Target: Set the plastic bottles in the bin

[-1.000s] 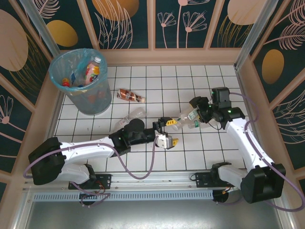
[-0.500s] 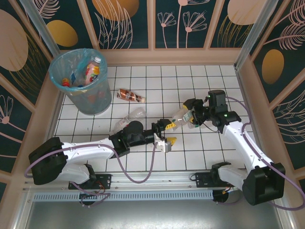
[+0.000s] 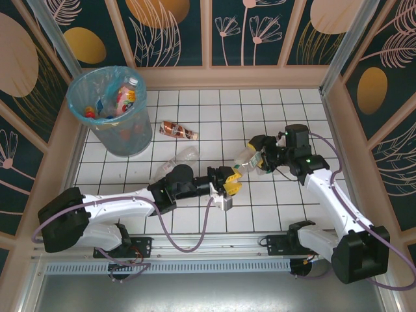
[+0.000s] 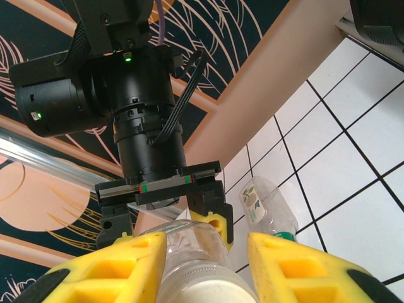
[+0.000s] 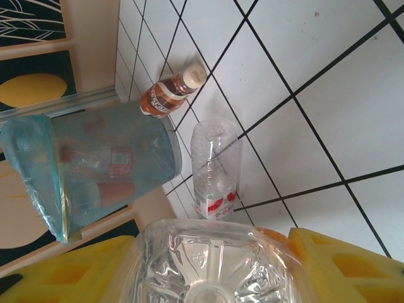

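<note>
My right gripper (image 3: 255, 161) is shut on the base of a clear plastic bottle (image 3: 242, 162) and holds it above the floor tiles. The bottle's ribbed bottom (image 5: 208, 265) sits between the yellow fingers (image 5: 347, 271). My left gripper (image 3: 229, 182) has its jaws round the white-capped end (image 4: 196, 259). One finger (image 4: 126, 265) touches it and a gap shows on the other side. The bin (image 3: 110, 107), lined with a blue bag, stands at the far left with several bottles inside. A brown-labelled bottle (image 3: 179, 130) and a clear red-labelled one (image 5: 214, 170) lie near it.
A green-capped clear bottle (image 4: 268, 205) lies on the tiles under the right arm. Wooden walls (image 3: 338, 117) close in the white tiled floor (image 3: 214, 110) on three sides. The left arm (image 3: 130, 201) stretches low across the front tiles.
The right gripper has carried its bottle leftward to the left gripper. The left gripper's jaws have narrowed around the bottle's cap end.
</note>
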Robot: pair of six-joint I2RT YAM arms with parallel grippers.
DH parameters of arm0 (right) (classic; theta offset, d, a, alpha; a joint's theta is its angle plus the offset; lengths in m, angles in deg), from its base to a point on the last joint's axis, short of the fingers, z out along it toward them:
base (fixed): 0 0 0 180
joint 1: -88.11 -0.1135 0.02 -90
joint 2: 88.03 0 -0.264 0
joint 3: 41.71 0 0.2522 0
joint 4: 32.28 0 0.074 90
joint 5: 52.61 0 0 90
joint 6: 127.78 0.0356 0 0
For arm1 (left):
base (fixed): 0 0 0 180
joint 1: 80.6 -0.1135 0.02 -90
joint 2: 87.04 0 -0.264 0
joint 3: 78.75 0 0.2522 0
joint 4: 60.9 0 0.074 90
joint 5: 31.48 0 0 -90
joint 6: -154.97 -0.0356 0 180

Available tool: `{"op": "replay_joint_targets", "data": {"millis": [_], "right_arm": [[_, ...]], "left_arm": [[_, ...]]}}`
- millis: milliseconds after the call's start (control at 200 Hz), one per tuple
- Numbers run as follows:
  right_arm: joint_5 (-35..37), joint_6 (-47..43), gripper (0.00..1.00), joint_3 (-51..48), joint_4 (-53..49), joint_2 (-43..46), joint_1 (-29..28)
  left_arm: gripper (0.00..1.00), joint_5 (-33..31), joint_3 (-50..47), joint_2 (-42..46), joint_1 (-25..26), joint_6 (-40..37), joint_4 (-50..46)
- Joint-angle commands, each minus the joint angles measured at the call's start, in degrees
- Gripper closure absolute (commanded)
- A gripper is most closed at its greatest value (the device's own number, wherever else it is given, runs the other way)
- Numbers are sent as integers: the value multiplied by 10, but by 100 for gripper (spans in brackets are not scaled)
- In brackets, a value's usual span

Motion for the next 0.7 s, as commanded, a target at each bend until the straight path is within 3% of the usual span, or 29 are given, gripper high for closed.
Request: {"op": "replay_joint_targets", "data": {"millis": [0,65,150,450,576,611,661,696], "right_arm": [[-41,6,41,5,29,10,-6],[-50,6,41,5,35,7,-7],[-62,6,41,5,41,6,-6],[-77,-10,41,18,34,4,-5],[-57,-30,17,34,16,4,6],[-49,-39,2,44,11,2,13],[-39,-56,1,61,3,0,26],[-37,-71,1,74,0,-3,40]], "left_arm": [[59,-4,2,16,0,-16,-1],[47,-13,2,20,1,-26,-5],[45,-23,3,21,0,-41,-16],[71,4,16,21,0,-41,-22],[86,5,32,31,0,1,-28],[86,-2,36,37,0,17,-24],[87,-13,40,49,0,40,-17],[94,-26,46,59,-1,62,-17]]}}
